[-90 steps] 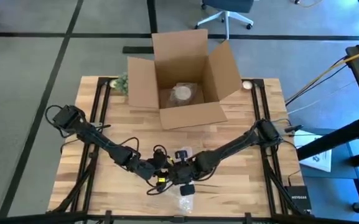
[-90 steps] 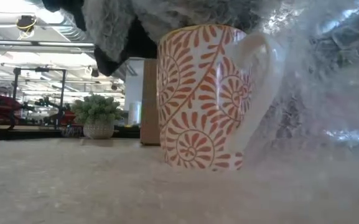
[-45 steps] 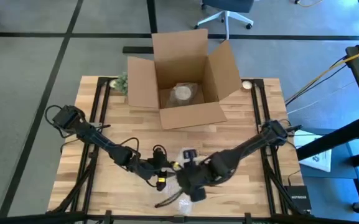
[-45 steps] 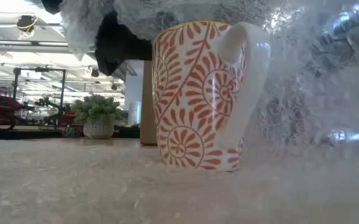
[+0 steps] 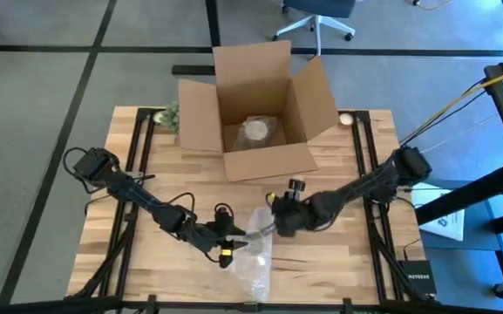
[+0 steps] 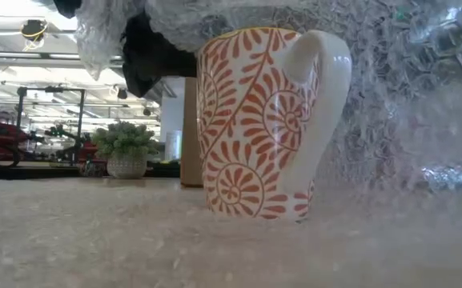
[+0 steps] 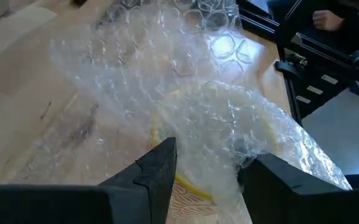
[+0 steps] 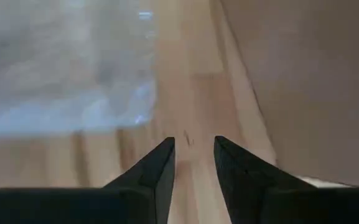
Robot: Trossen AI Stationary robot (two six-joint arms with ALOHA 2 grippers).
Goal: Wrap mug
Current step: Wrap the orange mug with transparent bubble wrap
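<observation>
We note the mug [image 6: 263,120] upright on the desk [image 5: 338,262] near its front edge: glossy white ceramic, cylindrical, printed with orange fern and spiral motifs, a smooth rounded handle on the side; a yellow rim shows through the wrap in the left wrist view; clear bubble wrap [image 7: 185,81], dimpled with round cells and crinkled, is draped over the mug's top and falls behind it, and a length of the sheet lies flat on the pale wood-grain planks; in the high view the wrap [image 5: 255,253] reads as a translucent strip running toward the desk's front edge.

Left tool [image 7: 207,180]: dark, angular fingers spread apart, open at the mug's rim and the wrap laid over it; in the high view it sits at the wrap's left side [image 5: 225,247].

Right tool [image 8: 193,163]: two tapered dark fingers with a narrow gap between them, nothing held; it hangs above bare wood just beside the wrap's edge; in the high view it is right of the wrap [image 5: 279,218], in front of the box.

Corrugated cardboard box [image 5: 260,113] at the desk's rear, flaps open, a pale wrapped bundle inside; a small potted plant [image 6: 125,148] with bushy green leaves stands beside it.
</observation>
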